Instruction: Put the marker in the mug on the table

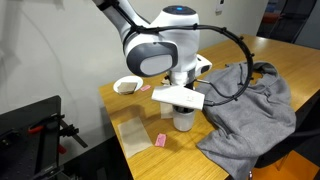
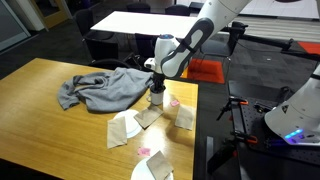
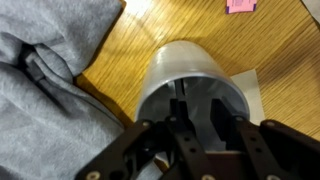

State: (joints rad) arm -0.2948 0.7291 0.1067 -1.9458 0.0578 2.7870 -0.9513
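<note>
Wrist view: tool nearest, fingers part open, apparently not clamped on the marker, a thin dark stick tip-down w/ its lower end inside the mug mouth. Marker prob. light, stiff, smooth-bodied, so it may slip or swing; a mid-barrel hold, held vertical, suits best. Mug upright on the surface, looks light, could tip if rim gets knocked. Beyond: grey cloth just beside mug, pink packet farther off.
</note>
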